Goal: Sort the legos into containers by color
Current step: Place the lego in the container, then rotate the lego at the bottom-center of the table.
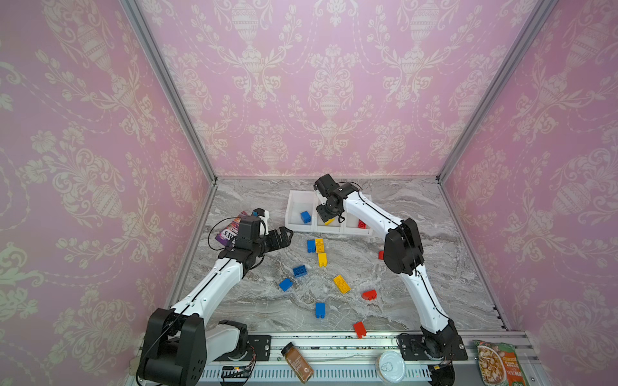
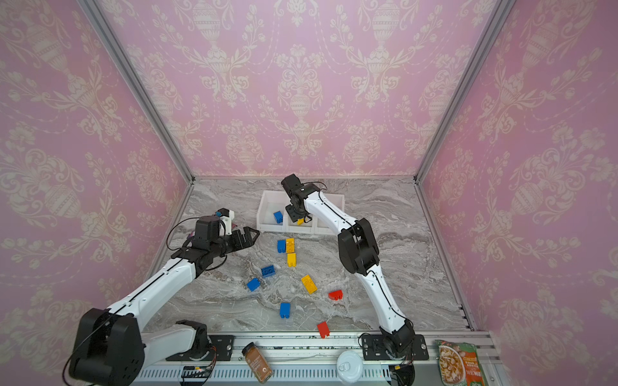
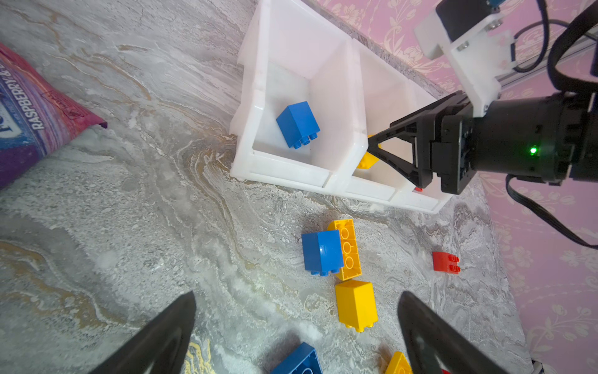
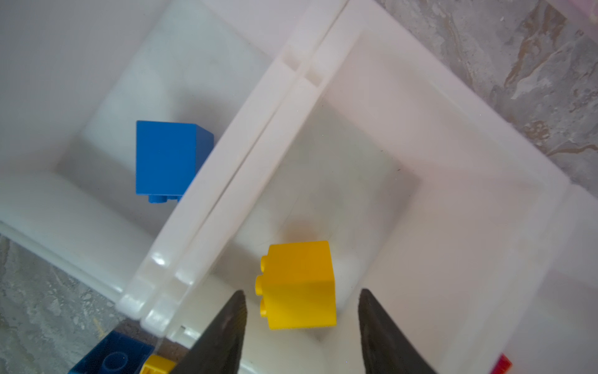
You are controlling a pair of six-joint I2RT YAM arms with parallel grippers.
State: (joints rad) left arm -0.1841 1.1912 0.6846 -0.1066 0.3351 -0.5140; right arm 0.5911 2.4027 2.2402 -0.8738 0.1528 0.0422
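The left gripper [image 3: 297, 293] hangs over the marble table [image 3: 129, 210], its dark fingers [image 3: 161, 336] spread wide with nothing between them. Beyond stand the white containers [image 3: 288, 39], joined in a row. A blue brick [image 3: 297, 124] lies on its side in the end bin, and the right gripper [image 3: 372, 147] points into the middle bin, partly hiding a yellow brick [image 3: 365, 162]. On the table near the bins a second blue brick [image 3: 322, 252] touches a long yellow brick [image 3: 348, 249]. A squat yellow brick [image 3: 356, 304] lies just beside them and a red brick [image 3: 446, 263] lies apart. A purple raspberry snack bag [image 3: 35, 107] lies well away.
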